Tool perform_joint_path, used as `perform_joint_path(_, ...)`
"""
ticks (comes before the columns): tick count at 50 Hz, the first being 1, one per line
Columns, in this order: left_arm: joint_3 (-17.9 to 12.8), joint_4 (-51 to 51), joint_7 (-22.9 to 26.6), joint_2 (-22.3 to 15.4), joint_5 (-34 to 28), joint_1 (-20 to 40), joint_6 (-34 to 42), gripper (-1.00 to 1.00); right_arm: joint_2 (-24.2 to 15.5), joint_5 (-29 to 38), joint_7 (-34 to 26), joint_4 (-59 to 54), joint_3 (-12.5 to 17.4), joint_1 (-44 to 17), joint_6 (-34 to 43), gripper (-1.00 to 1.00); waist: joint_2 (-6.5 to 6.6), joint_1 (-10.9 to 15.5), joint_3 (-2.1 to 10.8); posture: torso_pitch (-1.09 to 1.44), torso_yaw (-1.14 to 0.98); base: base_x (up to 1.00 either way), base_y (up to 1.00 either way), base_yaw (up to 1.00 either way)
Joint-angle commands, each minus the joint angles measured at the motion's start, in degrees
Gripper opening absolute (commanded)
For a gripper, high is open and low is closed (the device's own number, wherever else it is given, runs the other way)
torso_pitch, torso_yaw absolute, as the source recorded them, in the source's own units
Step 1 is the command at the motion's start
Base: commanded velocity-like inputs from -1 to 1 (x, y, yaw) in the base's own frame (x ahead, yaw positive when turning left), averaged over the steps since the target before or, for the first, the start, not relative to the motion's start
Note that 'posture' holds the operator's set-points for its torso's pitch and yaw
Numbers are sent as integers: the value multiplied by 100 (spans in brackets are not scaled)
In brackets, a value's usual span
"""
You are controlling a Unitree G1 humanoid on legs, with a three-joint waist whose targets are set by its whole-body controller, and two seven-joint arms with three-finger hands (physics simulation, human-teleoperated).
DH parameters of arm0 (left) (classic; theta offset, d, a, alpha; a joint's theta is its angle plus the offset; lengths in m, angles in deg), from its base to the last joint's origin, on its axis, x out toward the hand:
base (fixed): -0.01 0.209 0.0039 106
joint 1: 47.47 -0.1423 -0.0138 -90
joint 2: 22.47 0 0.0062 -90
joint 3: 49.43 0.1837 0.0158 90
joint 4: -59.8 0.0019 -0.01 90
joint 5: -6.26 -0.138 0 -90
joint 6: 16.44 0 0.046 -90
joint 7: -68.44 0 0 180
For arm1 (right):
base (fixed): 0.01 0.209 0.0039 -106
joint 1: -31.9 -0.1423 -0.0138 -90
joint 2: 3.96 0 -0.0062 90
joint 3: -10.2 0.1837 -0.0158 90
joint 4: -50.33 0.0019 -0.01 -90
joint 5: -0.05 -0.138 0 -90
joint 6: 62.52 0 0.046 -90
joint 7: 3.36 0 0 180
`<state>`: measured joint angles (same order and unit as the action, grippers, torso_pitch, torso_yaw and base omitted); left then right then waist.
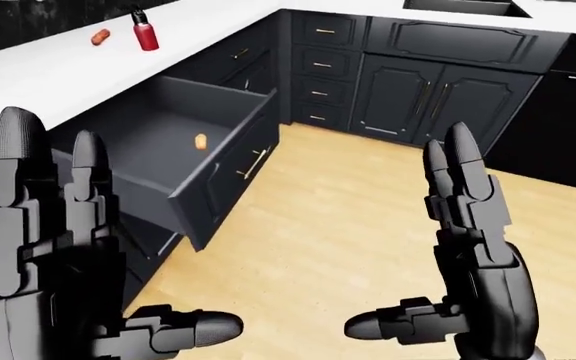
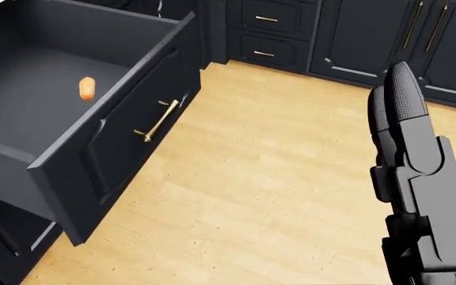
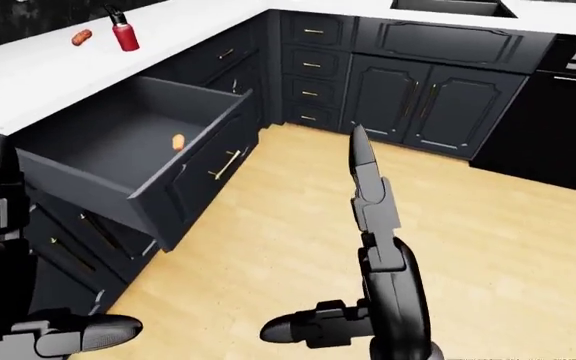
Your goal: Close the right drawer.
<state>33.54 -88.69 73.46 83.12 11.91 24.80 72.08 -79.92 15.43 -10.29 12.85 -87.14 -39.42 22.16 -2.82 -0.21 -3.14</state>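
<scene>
A dark drawer (image 2: 125, 133) stands pulled far out of the cabinet run on the left, its brass handle (image 2: 156, 120) on the front panel. A small orange piece (image 2: 86, 88) lies on the drawer floor. My left hand (image 1: 58, 247) is raised at the lower left of the left-eye view, fingers spread, holding nothing. At the right of that view my right hand (image 1: 463, 247) is also up, open and empty; in the head view its fingers (image 2: 406, 142) stand well right of the drawer front. Neither hand touches the drawer.
A white counter (image 1: 48, 71) above the drawer carries a red bottle (image 1: 145, 35) and a small orange item (image 1: 100, 36). Dark cabinets (image 1: 408, 90) line the top of the view, a black appliance (image 1: 568, 112) at right. Light wooden floor (image 2: 267, 172) lies between them.
</scene>
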Motion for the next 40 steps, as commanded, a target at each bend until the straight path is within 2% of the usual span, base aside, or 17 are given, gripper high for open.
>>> perform_joint_path(1, 19, -150, 3, -4, 8, 32, -110, 100, -5, -23, 36, 147, 29, -28, -103, 100, -106, -22, 77, 0, 0, 0, 27, 0)
perform_joint_path(3, 24, -150, 1, -7, 6, 37, -105, 100, 5, -22, 18, 195, 9, -51, -26, 100, 30, -96, 36, 0, 0, 0, 27, 0)
perform_joint_path(7, 31, -150, -9, -15, -1, 39, -103, 100, -2, -13, 22, 218, 2, -68, 11, 100, 58, -51, 105, 0, 0, 0, 26, 0)
perform_joint_path(10, 41, -150, -23, -26, 1, 35, -109, 100, -4, -13, 19, 232, 1, -77, 35, 100, 238, -45, 19, 0, 0, 0, 27, 0)
perform_joint_path(12, 49, -150, -27, -31, -3, 30, -112, 100, -6, -5, 16, 236, -6, -78, 42, 100, 437, -58, 17, 0, 0, 0, 27, 0)
perform_joint_path(13, 55, -150, -30, -33, -6, 24, -118, 100, -7, 0, 12, 240, -6, -79, 56, 100, 599, -58, 62, 0, 0, 0, 26, 0)
perform_joint_path(14, 60, -150, -32, -36, -7, 21, -118, 100, -8, -16, 11, 228, -7, -78, 48, 100, 877, -33, 152, 0, 0, 0, 27, 0)
perform_joint_path(15, 59, -150, -37, -41, -8, 22, -120, 100, -9, 2, 11, 230, -13, -79, 50, 100, 689, 0, 127, 0, 0, 0, 26, 0)
perform_joint_path(16, 57, -150, -38, -43, -4, 18, -124, 100, -10, -17, 15, 222, 4, -72, 31, 100, 659, 15, 43, 0, 0, 0, 27, 0)
perform_joint_path(25, 62, -150, -58, -67, 10, 18, -127, 100, -1, 14, 8, 287, -4, -116, 133, 100, 196, -7, 13, 0, 0, 0, 27, 0)
perform_joint_path(28, 68, -150, -51, -60, 4, 8, -136, 100, -6, 12, 13, 255, -3, -96, 85, 100, -173, -34, 120, 0, 0, 0, 27, 0)
perform_joint_path(29, 66, -150, -46, -55, 4, 10, -129, 100, -6, -5, 12, 244, 2, -93, 73, 100, 94, -117, 43, 0, 0, 0, 27, 0)
perform_joint_path(30, 72, -150, -38, -46, -6, 7, -134, 100, -7, -2, 13, 227, -1, -89, 59, 100, -15, -62, 48, 0, 0, 0, 27, 0)
perform_joint_path(32, 69, -150, -24, -32, -11, 3, -138, 100, -7, -1, 15, 224, -2, -82, 47, 100, -9, -73, 100, 0, 0, 0, 27, 0)
perform_joint_path(36, 55, -150, 2, -14, -2, -15, -161, 100, -7, 10, 20, 208, -12, -85, 53, 100, 216, -46, 14, 0, 0, 0, 26, 0)
perform_joint_path(38, 51, -150, -4, -19, 3, -9, -153, 100, -9, 9, 17, 214, -15, -84, 59, 100, 402, -59, 2, 0, 0, 0, 27, 0)
perform_joint_path(40, 54, -150, -12, -29, 7, -13, -156, 100, -10, 17, 19, 212, -19, -84, 58, 100, 796, -44, 128, 0, 0, 0, 27, 0)
